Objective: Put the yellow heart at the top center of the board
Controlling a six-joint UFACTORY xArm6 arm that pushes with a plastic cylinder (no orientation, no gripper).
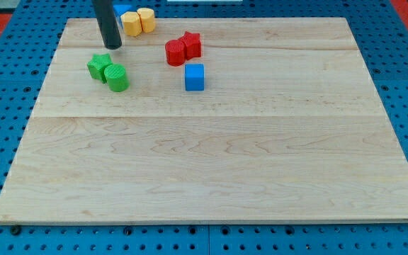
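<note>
Two yellow blocks stand touching at the board's top edge, left of centre. The left one (131, 24) looks like a hexagon and the right one (146, 19) looks rounder, but the shapes are hard to make out. My dark rod comes down from the view's top. My tip (112, 47) rests on the board just below and left of the yellow pair, a short gap away, and above the green blocks.
A blue block (123, 9) sits at the top edge, partly hidden behind the rod. A green star (99, 66) and green cylinder (117, 77) touch below my tip. A red cylinder (176, 52) and red star (191, 44) touch right of it. A blue cube (195, 76) stands below them.
</note>
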